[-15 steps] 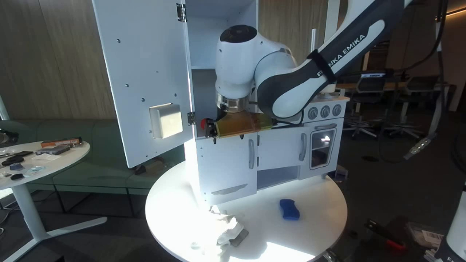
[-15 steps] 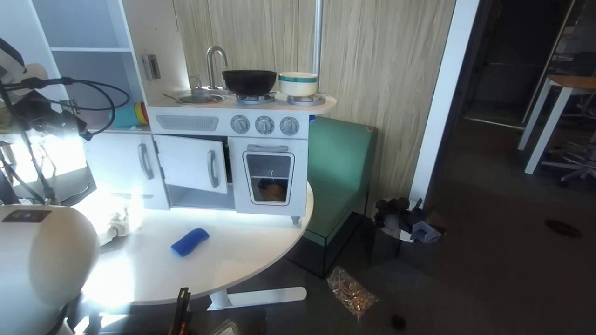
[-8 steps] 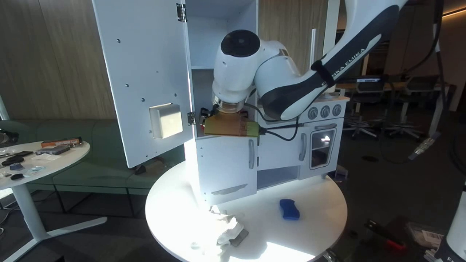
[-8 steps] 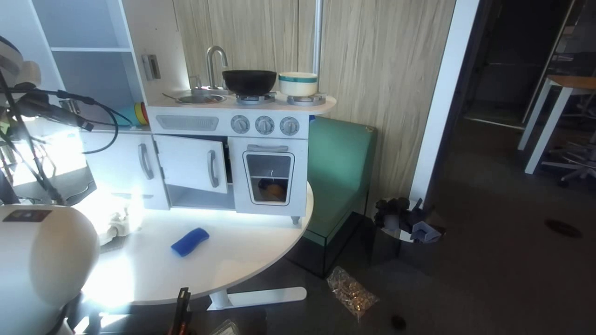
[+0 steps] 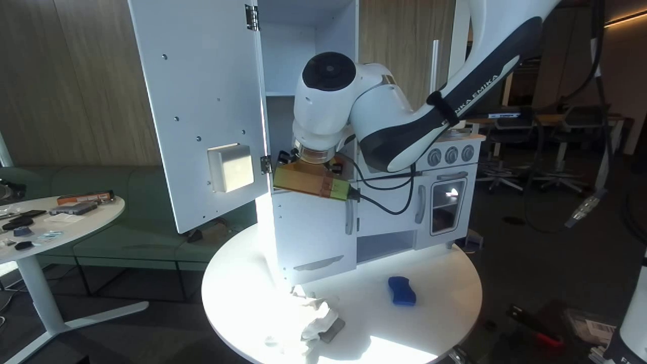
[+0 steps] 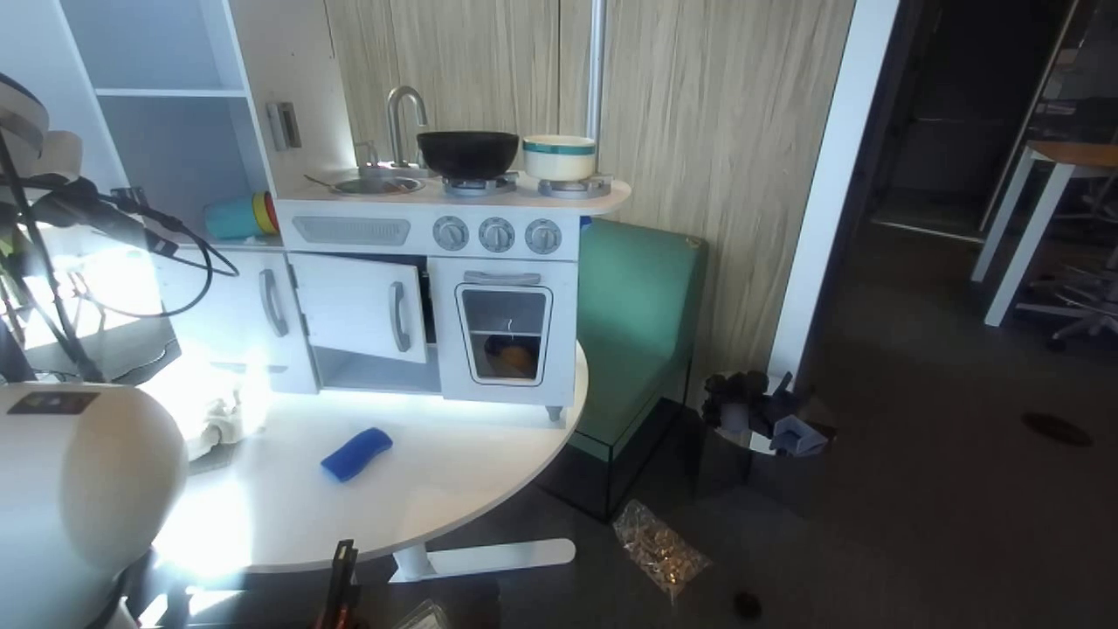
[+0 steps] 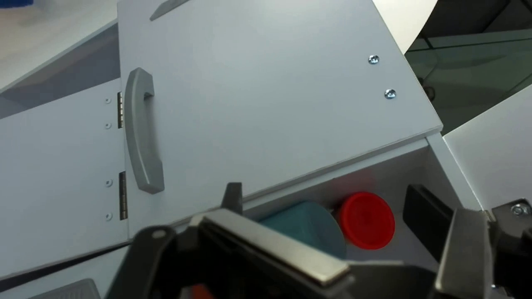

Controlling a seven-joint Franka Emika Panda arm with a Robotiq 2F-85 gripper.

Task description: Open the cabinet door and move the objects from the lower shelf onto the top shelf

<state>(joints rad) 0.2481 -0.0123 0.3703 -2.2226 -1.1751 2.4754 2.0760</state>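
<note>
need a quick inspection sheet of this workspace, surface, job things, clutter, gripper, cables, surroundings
Surface: round white table, bearing the play kitchen; strong glare on part of it
Job's things: cabinet door stands open; teal cup-like item, on its side, and red round item in the lower compartment
Clutter: blue sponge-like block, crumpled white item and grey piece on the table
Gripper: open, nothing seen in its grip
Cables: black cable hanging in a loop beside the gripper
Surroundings: green bench, side table with loose items, bag of small pieces on the floor
</note>
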